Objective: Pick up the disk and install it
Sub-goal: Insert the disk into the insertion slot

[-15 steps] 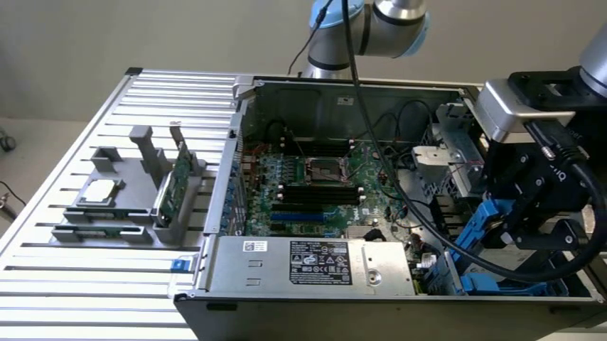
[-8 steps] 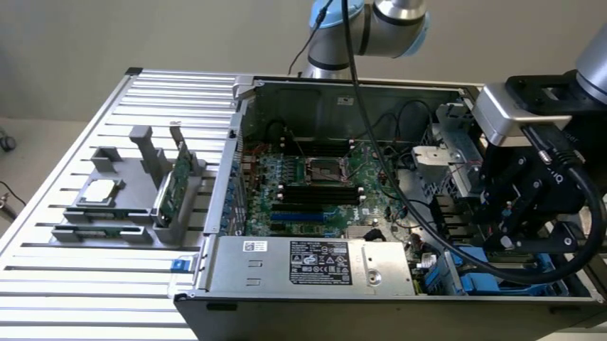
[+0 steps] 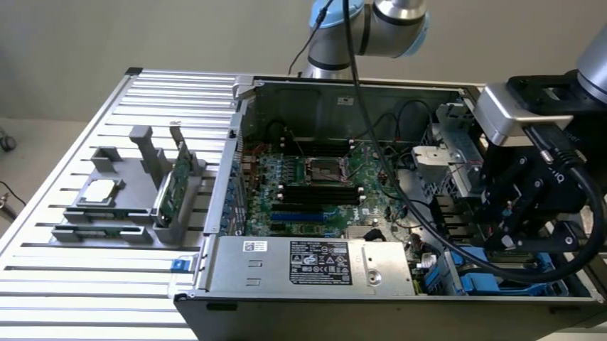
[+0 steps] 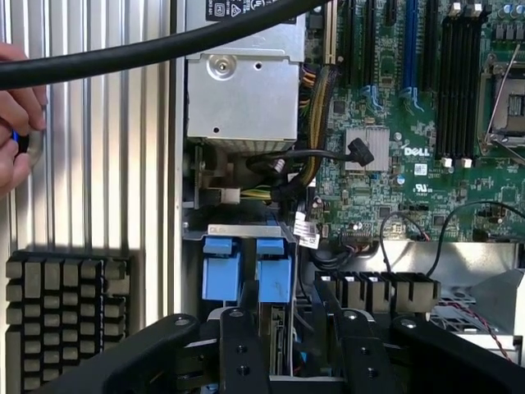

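Gripper (image 4: 301, 318) hangs, jaws apart, over the disk (image 4: 275, 279) seated in the case (image 3: 379, 312).

Exterior view: high, angled down across the slatted desk (image 3: 57, 284) onto the open computer case (image 3: 379, 92), mid-range. Wrist view: close, looking down past the claw (image 4: 297, 320) into the case. Both views share the motherboard (image 3: 284, 170) and power supply (image 3: 284, 264).

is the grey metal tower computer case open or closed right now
Open. The grey metal computer case lies with its side panel off, so the green motherboard and the silver power supply box show inside.
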### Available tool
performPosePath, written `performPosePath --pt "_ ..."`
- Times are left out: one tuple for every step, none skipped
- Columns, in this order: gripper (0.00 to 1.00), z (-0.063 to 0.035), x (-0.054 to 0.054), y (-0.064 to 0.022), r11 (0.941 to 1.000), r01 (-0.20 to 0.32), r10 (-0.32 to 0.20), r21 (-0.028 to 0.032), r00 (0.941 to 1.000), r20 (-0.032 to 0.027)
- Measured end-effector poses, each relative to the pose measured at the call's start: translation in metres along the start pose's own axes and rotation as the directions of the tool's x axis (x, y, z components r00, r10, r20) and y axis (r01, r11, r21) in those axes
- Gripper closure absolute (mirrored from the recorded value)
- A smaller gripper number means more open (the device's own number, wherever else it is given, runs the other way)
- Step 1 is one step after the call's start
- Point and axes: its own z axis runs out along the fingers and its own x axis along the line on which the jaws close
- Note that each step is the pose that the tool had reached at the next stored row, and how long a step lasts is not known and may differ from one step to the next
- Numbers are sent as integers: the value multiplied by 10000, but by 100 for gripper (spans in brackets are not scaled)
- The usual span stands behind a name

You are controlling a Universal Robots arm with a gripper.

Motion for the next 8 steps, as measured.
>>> performPosePath --pt "60 1 -3 -4 10000 11 -11 3 10000 1" --pt "60 1 -7 -7 10000 20 -20 7 10000 0" --pt "63 0 -9 -11 10000 32 -32 12 10000 -2" --pt "69 0 -10 -13 10000 42 -42 16 10000 -1" --pt "69 0 -11 -14 10000 44 -44 17 10000 -2" --pt "76 0 -12 -14 10000 44 -44 17 10000 -12" --pt "76 0 -12 -14 10000 46 -46 17 10000 -17" --pt "76 0 -12 -14 10000 46 -46 17 10000 -17"
